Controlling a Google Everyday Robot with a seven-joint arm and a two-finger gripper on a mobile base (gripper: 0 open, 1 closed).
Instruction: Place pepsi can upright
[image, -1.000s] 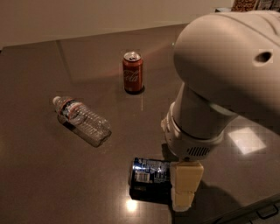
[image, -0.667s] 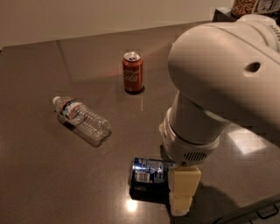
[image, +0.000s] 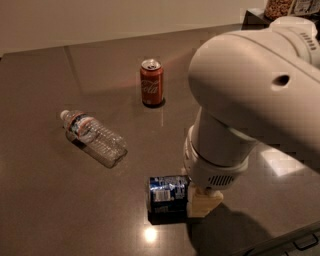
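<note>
The pepsi can (image: 167, 195) is dark blue with white and silver print. It lies on its side on the dark table (image: 60, 200), near the front middle. My gripper (image: 202, 204) hangs under the big white arm (image: 250, 105), down at table level, right against the can's right end. Only its cream-coloured tip shows; the arm hides the rest. I cannot tell whether it holds the can.
A red cola can (image: 151, 82) stands upright at the back middle. A clear plastic water bottle (image: 94, 138) lies on its side to the left. A table edge runs along the bottom right corner (image: 295, 239). Jars (image: 280, 7) stand at the far right back.
The arm has shifted left and lower, so the gripper now sits closer against the pepsi can. The pepsi can has shifted slightly to the back; the bottle and the red can have not moved.
</note>
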